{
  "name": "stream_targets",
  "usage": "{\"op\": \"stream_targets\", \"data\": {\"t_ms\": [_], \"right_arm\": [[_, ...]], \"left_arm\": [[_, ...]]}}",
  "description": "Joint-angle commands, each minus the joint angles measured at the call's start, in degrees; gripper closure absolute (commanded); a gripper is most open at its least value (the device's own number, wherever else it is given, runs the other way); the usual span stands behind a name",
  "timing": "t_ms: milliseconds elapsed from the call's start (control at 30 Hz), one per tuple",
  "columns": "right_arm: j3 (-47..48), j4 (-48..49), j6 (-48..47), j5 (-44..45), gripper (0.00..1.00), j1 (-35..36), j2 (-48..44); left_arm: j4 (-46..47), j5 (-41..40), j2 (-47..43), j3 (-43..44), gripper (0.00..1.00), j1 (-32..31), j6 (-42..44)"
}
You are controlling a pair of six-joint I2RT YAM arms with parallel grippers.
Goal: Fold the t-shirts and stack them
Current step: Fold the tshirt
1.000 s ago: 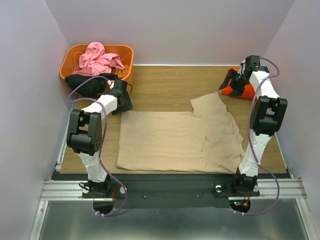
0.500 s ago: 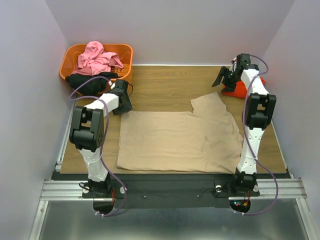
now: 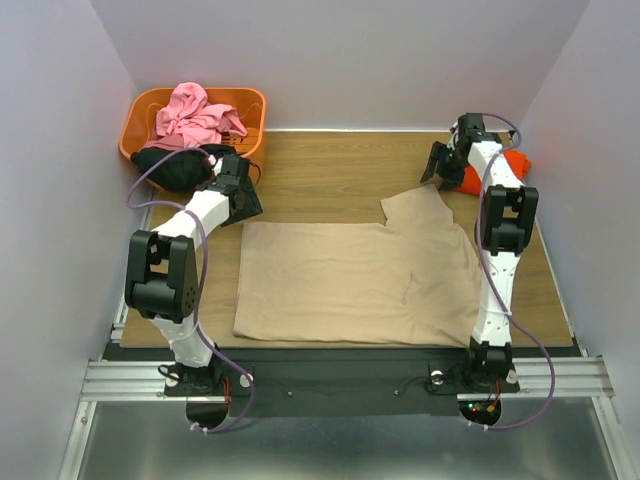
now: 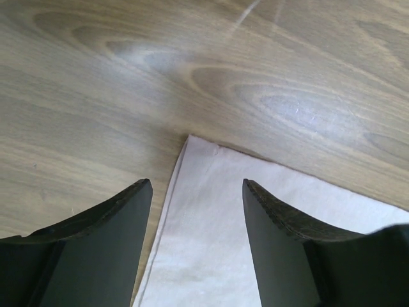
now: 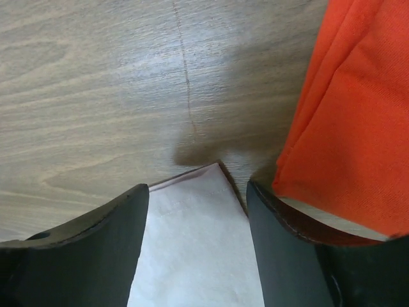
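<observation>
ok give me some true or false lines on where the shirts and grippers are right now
1. The tan shirt lies spread on the table. True.
2. The left gripper is shut on the tan shirt. False: it is open, with a finger on each side of the shirt's corner.
3. The pink shirt is in the basket. True.
4. The orange shirt is in the basket. False: it lies on the table at the far right.
5. The right gripper is open over a corner of the tan shirt. True.
</observation>
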Motion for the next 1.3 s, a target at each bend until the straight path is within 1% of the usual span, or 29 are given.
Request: {"op": "stream_targets", "data": {"t_ms": [0,100,200,233,267,300,367,400,467,500,600,800,933,967,1000,1167,1267], "right_arm": [[-1.29,1.49,-2.35,3.79,0.34,1.61,-0.69],[-2.7,1.75,-3.32,5.55,0.45,3.02,-0.6],[-3.22,2.1,-3.32,5.9,0.52,3.64,-0.25],[-3.4,2.1,-3.32,6.17,0.58,3.64,-0.16],[-3.4,2.36,-3.32,6.34,0.61,3.64,-0.16],[-3.32,2.37,-3.32,6.43,0.66,4.77,-0.08],[-2.88,2.37,-3.15,6.26,0.74,4.87,0.01],[-2.79,2.45,-3.15,6.08,0.85,4.87,-0.07],[-2.7,2.46,-2.97,5.64,0.96,4.87,-0.34],[-2.7,2.37,-2.88,5.03,1.0,4.87,-0.69],[-3.22,2.54,-2.53,3.8,1.0,4.96,-2.7],[-7.7,3.77,-2.18,2.57,1.0,4.87,-9.56],[-11.39,4.91,-1.83,1.86,1.0,4.87,-14.3],[-12.97,5.26,-1.74,1.95,1.0,4.96,-16.14],[-13.68,5.44,-1.83,1.95,1.0,4.87,-17.2],[-16.85,6.06,-1.39,2.04,1.0,4.87,-22.3],[-17.73,6.15,-1.3,2.21,1.0,4.78,-24.15]], "left_arm": [[-1.04,-1.08,-3.75,-2.1,0.3,0.3,-0.61],[-1.04,-1.08,-4.36,-3.24,0.29,0.3,-0.78],[-1.04,-1.17,-4.89,-4.29,0.29,0.3,-0.78],[-1.04,-1.35,-5.07,-4.47,0.29,0.3,-0.78],[-1.04,-1.35,-5.16,-4.65,0.3,0.3,-0.69],[-0.86,-1.17,-5.33,-4.91,0.3,0.3,-0.87],[-0.77,-0.91,-5.51,-5.09,0.29,0.3,-1.04],[-0.69,-0.91,-5.42,-4.92,0.29,0.3,-1.13],[-0.69,-0.82,-5.25,-4.83,0.3,0.3,-1.31],[-0.6,-0.91,-5.24,-4.83,0.29,0.3,-1.66],[-0.6,-1.61,-4.9,-4.74,0.29,0.3,-2.44],[0.72,-2.31,-2.79,-4.39,0.29,0.3,-3.85],[1.07,-2.58,-1.29,-3.95,0.33,-0.22,-4.56],[1.25,-3.01,-1.55,-4.04,0.35,-0.66,-4.65],[1.33,-3.45,-1.55,-4.04,0.35,-1.1,-4.82],[1.34,-3.37,-4.89,-6.31,0.35,-3.21,-6.31],[1.86,-4.07,-7.96,-10.09,0.35,-4.88,-7.81]]}}
